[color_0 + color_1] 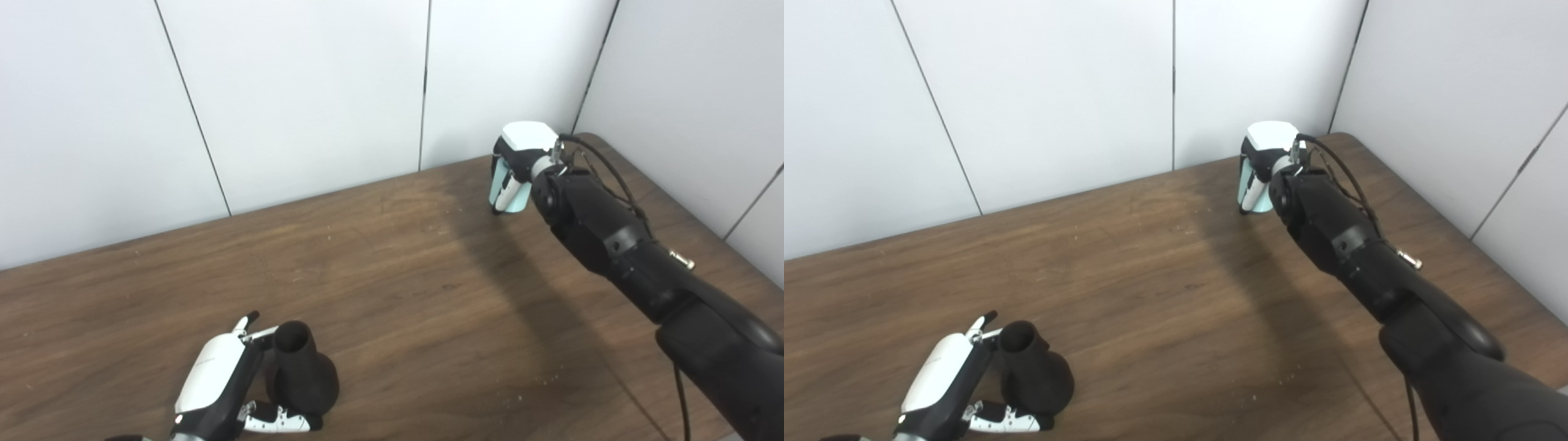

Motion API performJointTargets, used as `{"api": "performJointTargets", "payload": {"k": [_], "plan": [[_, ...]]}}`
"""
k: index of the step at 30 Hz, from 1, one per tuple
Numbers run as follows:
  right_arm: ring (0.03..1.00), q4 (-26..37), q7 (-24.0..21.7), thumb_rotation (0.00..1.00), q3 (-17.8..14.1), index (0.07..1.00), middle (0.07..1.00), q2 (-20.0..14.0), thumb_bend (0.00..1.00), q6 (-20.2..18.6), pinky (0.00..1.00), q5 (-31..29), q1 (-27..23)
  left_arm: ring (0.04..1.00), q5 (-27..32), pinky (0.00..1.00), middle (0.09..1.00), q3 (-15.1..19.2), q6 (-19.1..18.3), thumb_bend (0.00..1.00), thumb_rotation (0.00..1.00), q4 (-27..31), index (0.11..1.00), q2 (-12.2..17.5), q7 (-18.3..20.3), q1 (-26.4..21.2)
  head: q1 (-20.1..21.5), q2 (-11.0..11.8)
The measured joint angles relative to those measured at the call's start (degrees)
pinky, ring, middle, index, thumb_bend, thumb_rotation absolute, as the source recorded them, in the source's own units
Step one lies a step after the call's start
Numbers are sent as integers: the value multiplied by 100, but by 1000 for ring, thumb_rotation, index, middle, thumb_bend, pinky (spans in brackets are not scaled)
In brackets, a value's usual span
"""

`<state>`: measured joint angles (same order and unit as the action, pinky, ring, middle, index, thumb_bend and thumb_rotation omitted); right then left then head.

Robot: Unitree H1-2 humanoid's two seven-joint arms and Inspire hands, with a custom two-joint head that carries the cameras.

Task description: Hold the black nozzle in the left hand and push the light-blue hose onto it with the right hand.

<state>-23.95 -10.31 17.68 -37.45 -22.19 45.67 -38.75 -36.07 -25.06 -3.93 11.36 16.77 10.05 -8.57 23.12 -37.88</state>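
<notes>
nozzle (pixel 300 376) — near-left on table (pixel 398 294) | hose (pixel 513 195) — far-right, well apart

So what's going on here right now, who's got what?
The left hand is wrapped around the black nozzle, which stands upright on the wooden table near the front edge, its narrow open end up. The right hand is far off near the back right corner, closed around the light-blue hose at the tabletop. The two parts are well apart, so the hose is not yet on the nozzle.
</notes>
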Motion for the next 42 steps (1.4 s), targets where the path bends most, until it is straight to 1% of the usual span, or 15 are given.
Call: {"api": "performJointTargets", "payload": {"k": [3,7,10,11,14,15,17,18,19,21,23,27,30,36,42], "plan": [[431,442,-47,0,-131,455,496,0,503,-14,359,-47,124,645,0,986,482,7,-6,523,0,10,490,-12,1,14,-210,-26],[430,942,-146,0,-259,454,497,0,503,-63,358,-85,194,643,-25,981,481,11,-49,523,0,30,491,-51,1,40,-308,-44],[427,1657,-328,0,-360,455,503,3,502,-193,349,-95,358,643,-62,979,483,10,-57,523,0,31,490,-97,-2,55,-606,-79],[424,1858,-400,0,-361,463,507,9,501,-208,338,-106,401,643,-82,979,485,8,-69,523,0,31,489,-108,-2,53,-720,-97],[422,2233,-654,0,-360,472,510,45,500,-234,325,-134,495,644,-166,981,493,1,-113,523,0,30,486,-151,-2,54,-721,-97],[421,2342,-785,0,-366,473,508,49,500,-257,323,-149,527,646,-182,983,498,-7,-141,522,0,32,485,-166,-2,54,-860,-105],[421,2856,-1021,0,-411,474,507,51,500,-323,320,-186,650,648,-222,984,500,-19,-196,522,0,59,484,-199,-2,64,-1159,-123],[423,3127,-1126,0,-416,474,505,63,500,-344,318,-234,699,651,-254,986,500,-26,-219,522,0,71,484,-211,0,63,-1195,-123],[425,3454,-1258,0,-443,474,502,91,500,-380,317,-289,743,655,-283,985,502,-40,-251,522,0,78,483,-227,5,60,-1343,-132],[425,3991,-1471,0,-486,474,496,214,500,-424,319,-438,796,664,-359,976,507,-71,-352,521,0,101,481,-274,7,61,-1546,-132],[422,4330,-1584,0,-538,478,495,371,500,-418,317,-650,820,670,-445,965,508,-125,-436,521,0,115,480,-335,8,55,-1660,-141],[421,4565,-1742,0,-577,486,493,522,499,-320,311,-938,867,682,-546,960,513,-194,-549,521,0,118,476,-425,8,44,-1836,-158],[421,4801,-1896,0,-637,488,491,564,499,-334,309,-1081,950,687,-636,960,512,-243,-636,521,0,128,476,-491,8,25,-1986,-184],[421,5411,-2164,0,-641,493,492,862,498,-437,304,-1265,969,691,-752,959,508,-343,-821,521,0,127,479,-643,99,-46,-2311,-246],[412,5721,-2431,0,-588,486,492,1082,499,-441,316,-1287,1015,698,-835,957,504,-374,-861,522,0,118,480,-711,108,-54,-2399,-290]]}}
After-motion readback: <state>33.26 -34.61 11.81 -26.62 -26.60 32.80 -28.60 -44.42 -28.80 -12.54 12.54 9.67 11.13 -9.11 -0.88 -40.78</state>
